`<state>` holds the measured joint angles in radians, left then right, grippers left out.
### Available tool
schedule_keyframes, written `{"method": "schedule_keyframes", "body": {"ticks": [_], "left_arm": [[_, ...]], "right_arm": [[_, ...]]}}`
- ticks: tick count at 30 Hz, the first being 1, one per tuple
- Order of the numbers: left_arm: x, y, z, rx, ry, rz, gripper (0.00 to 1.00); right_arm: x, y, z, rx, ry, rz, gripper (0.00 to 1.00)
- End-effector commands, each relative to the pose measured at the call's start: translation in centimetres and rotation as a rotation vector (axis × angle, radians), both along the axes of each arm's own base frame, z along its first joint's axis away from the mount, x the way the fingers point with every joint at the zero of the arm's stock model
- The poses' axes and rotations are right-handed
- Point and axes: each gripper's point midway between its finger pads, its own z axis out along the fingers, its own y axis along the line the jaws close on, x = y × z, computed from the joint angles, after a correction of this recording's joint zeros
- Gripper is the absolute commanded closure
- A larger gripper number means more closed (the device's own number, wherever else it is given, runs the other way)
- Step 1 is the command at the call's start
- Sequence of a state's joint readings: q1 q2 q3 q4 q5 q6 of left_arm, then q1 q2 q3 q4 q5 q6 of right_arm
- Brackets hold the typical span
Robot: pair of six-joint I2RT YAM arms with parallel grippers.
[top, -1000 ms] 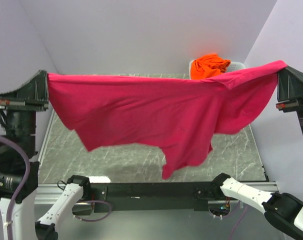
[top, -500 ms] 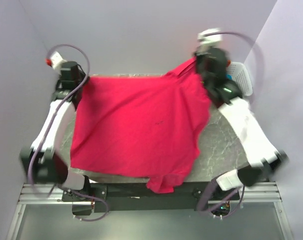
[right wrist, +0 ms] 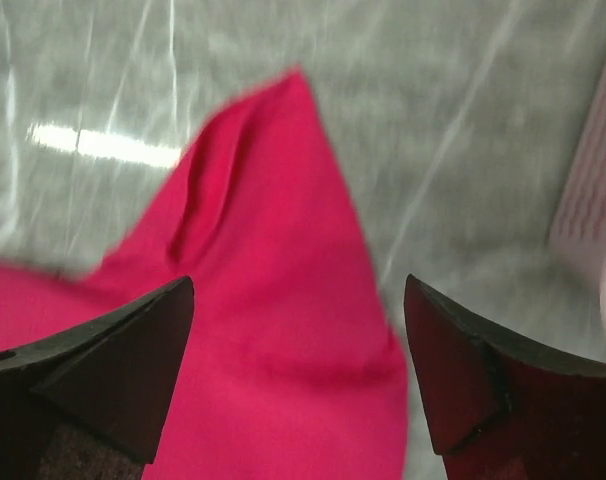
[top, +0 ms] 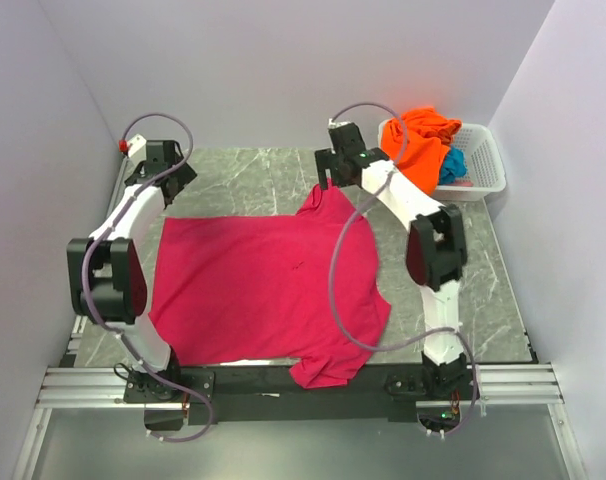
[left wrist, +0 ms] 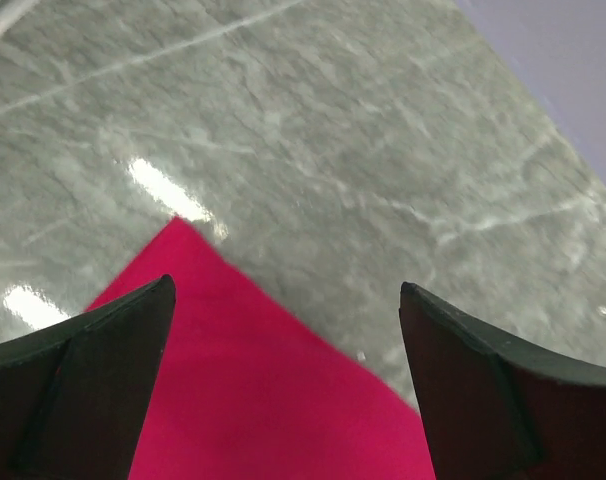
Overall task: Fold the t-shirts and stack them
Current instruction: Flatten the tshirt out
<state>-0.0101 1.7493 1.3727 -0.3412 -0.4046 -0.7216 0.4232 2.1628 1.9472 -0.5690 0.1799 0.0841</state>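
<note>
While the two arms reach far out, the big grey stone-look table (top: 243, 180) fills most of the top view, with plain pale walls (top: 263, 70) on three sides. The pink t-shirt (top: 263, 285) lies spread out flat across the middle of the table. One far corner of it pokes up toward the back, and its near edge hangs a little over the front of the table. A white basket (top: 483, 165) sits in the far right corner. The orange t-shirt (top: 423, 140) is piled in it and spills over its rim, and the teal t-shirt (top: 453, 165) is tucked in beside it.

A second ago the pink t-shirt hung in the air, pulled wide between both arms, close to the camera. Half a second ago it was coming down onto the table. Now it lies flat and both arms have let it go.

The left end effector (top: 161, 185) is over the far left corner of the pink t-shirt (left wrist: 263, 400). Its jaws stand wide apart (left wrist: 285, 290) and hold nothing; only cloth and bare table (left wrist: 333, 120) show between them. The right end effector (top: 328, 178) is over the raised far corner of the pink t-shirt (right wrist: 273, 330). Its jaws are wide apart too (right wrist: 298, 285), with nothing gripped.
</note>
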Motion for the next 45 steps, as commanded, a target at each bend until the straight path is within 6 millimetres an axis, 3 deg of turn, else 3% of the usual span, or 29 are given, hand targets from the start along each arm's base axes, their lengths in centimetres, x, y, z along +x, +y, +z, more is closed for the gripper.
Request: {"method": "schedule_keyframes", "body": {"ticks": [1, 2, 3, 4, 5, 6, 9, 10, 18, 20, 22, 24, 25, 27, 28, 29, 30, 31, 32, 33, 34, 36, 37, 38, 39, 40, 41, 42, 45], "left_arm": [[-1.5, -2.2, 1.2, -0.081, -0.050, -0.075, 0.01], [-2.1, -2.6, 1.1, -0.105, -0.055, -0.085, 0.01], [-2.8, -3.0, 0.5, -0.124, -0.045, -0.095, 0.01], [-4.1, -3.1, -1.3, -0.135, -0.003, -0.097, 0.01], [-4.8, -3.2, -1.4, -0.144, -0.007, -0.096, 0.01], [-6.0, -3.3, -2.9, -0.150, 0.027, -0.093, 0.01], [-7.6, -3.5, -3.8, -0.165, 0.030, -0.091, 0.01], [-8.3, -3.5, -4.8, -0.169, 0.039, -0.092, 0.01], [-9.1, -4.0, -8.9, -0.189, 0.142, -0.110, 0.00], [-9.0, -4.0, -10.2, -0.192, 0.179, -0.108, 0.00], [-8.6, -4.0, -11.3, -0.195, 0.208, -0.112, 0.01], [-8.0, -4.1, -11.6, -0.197, 0.223, -0.118, 0.01], [-7.9, -4.1, -12.5, -0.194, 0.247, -0.118, 0.01], [-6.9, -3.9, -12.7, -0.187, 0.252, -0.119, 0.01], [-6.7, -3.8, -13.7, -0.187, 0.285, -0.116, 0.01], [-6.3, -3.8, -13.9, -0.186, 0.291, -0.120, 0.01], [-5.1, -3.8, -13.4, -0.185, 0.278, -0.124, 0.01], [-4.8, -3.8, -14.4, -0.188, 0.299, -0.119, 0.01], [-4.1, -3.9, -14.5, -0.194, 0.295, -0.126, 0.01], [-2.6, -4.0, -13.7, -0.197, 0.267, -0.131, 0.01], [-2.3, -4.0, -15.0, -0.202, 0.301, -0.132, 0.00], [0.1, -4.3, -14.3, -0.211, 0.270, -0.149, 0.01], [0.7, -4.6, -15.4, -0.222, 0.289, -0.157, 0.01], [1.0, -4.8, -15.5, -0.234, 0.303, -0.166, 0.01], [2.7, -5.0, -14.3, -0.235, 0.270, -0.174, 0.01], [3.2, -5.1, -14.6, -0.239, 0.275, -0.180, 0.01], [3.5, -5.2, -14.2, -0.243, 0.278, -0.185, 0.01], [4.6, -5.1, -12.7, -0.237, 0.249, -0.190, 0.01], [5.2, -4.8, -9.0, -0.210, 0.190, -0.192, 0.01]], "right_arm": [[-4.4, 0.1, 6.2, 0.191, -0.074, -0.080, 0.08], [-5.7, -0.2, 5.5, 0.213, -0.048, -0.100, 0.08], [-7.4, -0.1, 6.8, 0.287, -0.049, -0.119, 0.08], [-9.6, -0.7, 3.6, 0.288, 0.017, -0.132, 0.08], [-10.8, -0.8, 2.9, 0.311, 0.039, -0.136, 0.08], [-13.1, -0.4, 1.5, 0.362, 0.091, -0.114, 0.08], [-15.9, 0.5, 0.1, 0.435, 0.145, -0.061, 0.08], [-16.9, 0.4, -1.2, 0.437, 0.178, -0.060, 0.08], [-17.7, -1.2, -7.4, 0.312, 0.299, -0.144, 0.08], [-17.3, -1.4, -9.0, 0.281, 0.329, -0.158, 0.08], [-16.3, -1.3, -9.2, 0.263, 0.336, -0.163, 0.08], [-16.1, -2.0, -11.1, 0.219, 0.390, -0.190, 0.08], [-15.1, -1.9, -10.7, 0.221, 0.381, -0.199, 0.08], [-14.2, -2.7, -12.0, 0.197, 0.418, -0.223, 0.08], [-13.0, -2.7, -11.2, 0.198, 0.411, -0.226, 0.08], [-12.4, -3.0, -12.0, 0.183, 0.426, -0.227, 0.08], [-10.5, -3.3, -10.8, 0.201, 0.406, -0.222, 0.08], [-9.7, -3.6, -10.7, 0.198, 0.410, -0.234, 0.08], [-9.0, -4.1, -12.0, 0.183, 0.442, -0.249, 0.08], [-8.1, -4.7, -11.9, 0.179, 0.444, -0.254, 0.08], [-6.1, -4.7, -10.3, 0.187, 0.414, -0.255, 0.08], [-4.2, -4.8, -11.2, 0.182, 0.419, -0.236, 0.08], [-1.9, -4.8, -9.1, 0.206, 0.369, -0.230, 0.08], [-1.0, -4.7, -10.4, 0.197, 0.384, -0.227, 0.08], [0.1, -4.5, -10.0, 0.191, 0.361, -0.196, 0.08], [2.4, -4.1, -7.2, 0.206, 0.289, -0.174, 0.08], [3.3, -4.2, -8.0, 0.188, 0.285, -0.178, 0.08], [4.0, -4.1, -7.1, 0.181, 0.259, -0.150, 0.08], [4.9, -3.4, -2.3, 0.208, 0.163, -0.098, 0.08]]}}
